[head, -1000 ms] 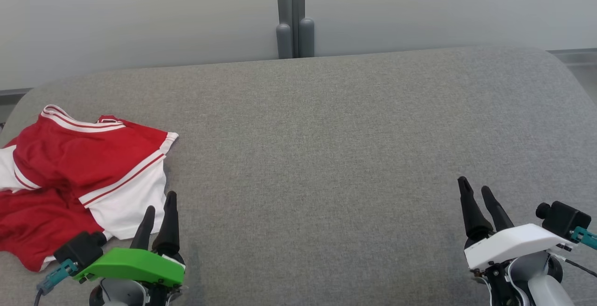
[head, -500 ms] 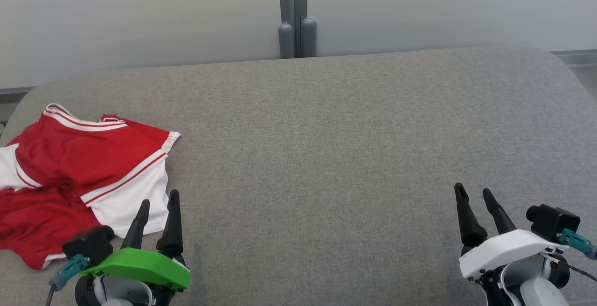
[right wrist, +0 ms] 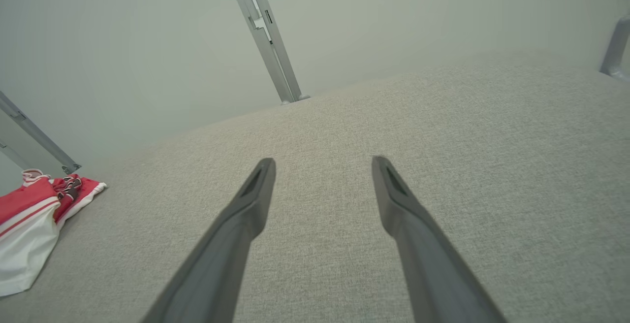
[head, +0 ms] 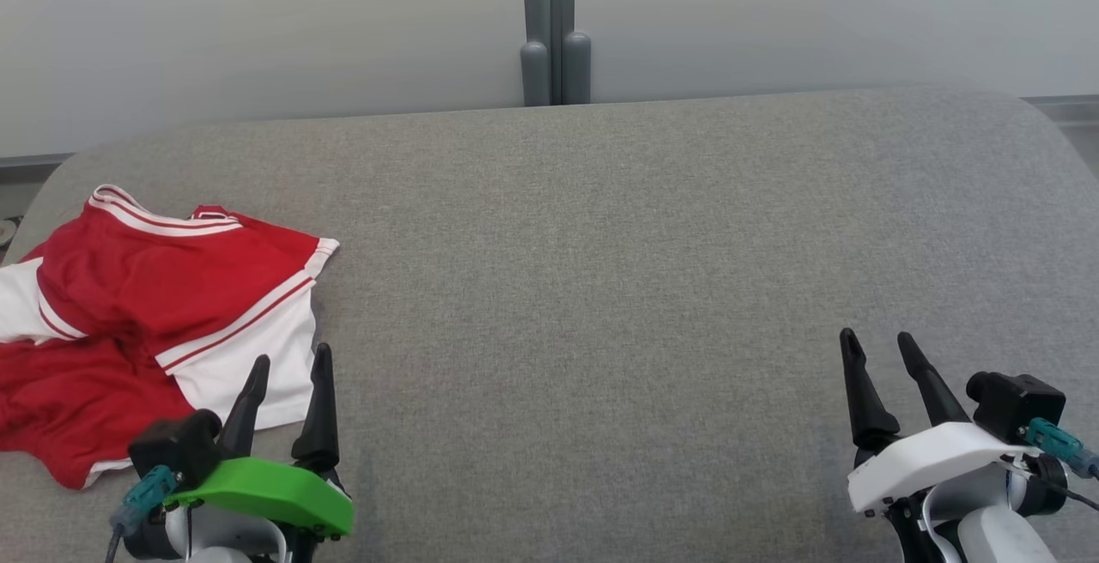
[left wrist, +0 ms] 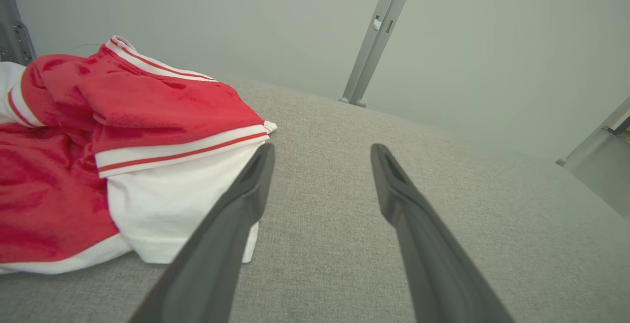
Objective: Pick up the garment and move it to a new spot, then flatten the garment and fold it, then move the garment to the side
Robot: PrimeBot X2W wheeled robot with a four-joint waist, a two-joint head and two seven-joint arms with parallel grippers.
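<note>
1 garment [head: 154, 288] here, red with white panels and stripes, lying rumpled on the left end of the grey fabric desk [head: 601, 288]. My left jaws are spread wide with nothing in them, right at its near white corner. 1 finger [left wrist: 231, 224] overlaps the hem, can't tell if it touches. Right jaws — also spread, holding nothing — sit well apart from it over bare fabric. 2 grey posts [head: 534, 74] stand behind the desk.
</note>
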